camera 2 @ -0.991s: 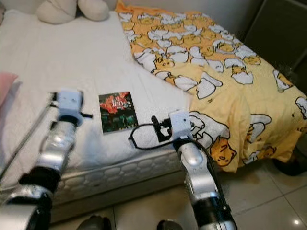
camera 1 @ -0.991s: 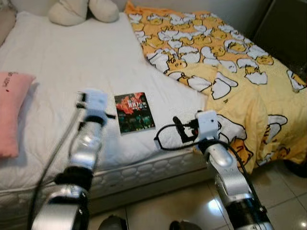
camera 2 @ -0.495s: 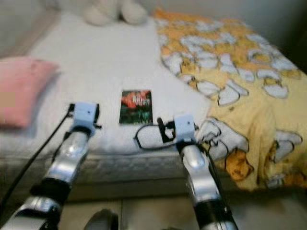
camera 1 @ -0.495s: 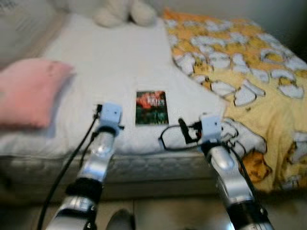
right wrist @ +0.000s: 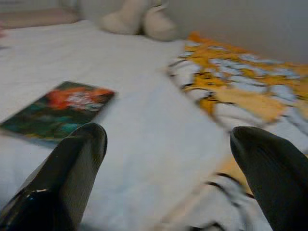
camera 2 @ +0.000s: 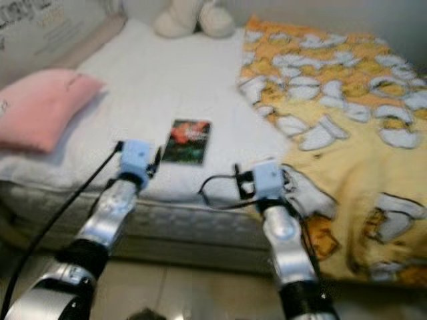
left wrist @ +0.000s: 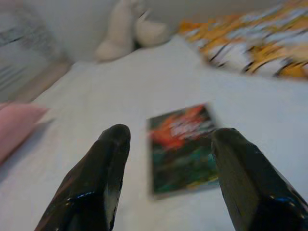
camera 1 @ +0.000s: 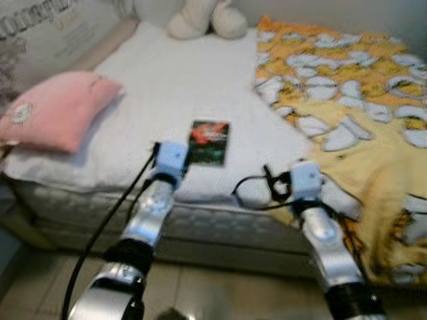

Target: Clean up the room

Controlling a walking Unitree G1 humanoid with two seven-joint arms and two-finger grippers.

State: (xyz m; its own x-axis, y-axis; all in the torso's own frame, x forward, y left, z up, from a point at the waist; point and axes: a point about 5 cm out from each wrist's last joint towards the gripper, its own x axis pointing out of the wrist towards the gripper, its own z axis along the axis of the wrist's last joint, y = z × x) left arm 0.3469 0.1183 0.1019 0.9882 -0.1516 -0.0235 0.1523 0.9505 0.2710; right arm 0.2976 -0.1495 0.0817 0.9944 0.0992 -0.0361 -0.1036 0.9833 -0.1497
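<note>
a: where does the book [camera 1: 209,141] lie?
b: flat on the white sheet of the bed [camera 1: 180,80], near the bed's front edge and about midway along it. its cover is dark green with a red patch at the far end.

a: what else rests on the bed?
b: a pink pillow [camera 1: 57,110] lies well to the left of the book. a yellow blanket [camera 1: 353,100] with a white cartoon print covers the bed's right part and hangs over the front edge. a cream plush toy [camera 1: 207,17] sits at the far end of the bed, well beyond the book.

a: where is the left gripper [left wrist: 168,139]?
b: it hovers at the bed's front edge, just short of the book. in the left wrist view its two black fingers [left wrist: 103,168] stand spread, and the book shows in the gap between them. nothing is gripped.

a: and the right gripper [right wrist: 166,144]?
b: it is raised over the front edge, to the right of the book and beside the blanket. its fingers [right wrist: 72,163] are spread wide and hold nothing. a black cable [camera 1: 250,193] loops at its wrist.

a: how sharp are the views?
b: all are somewhat blurred.
</note>
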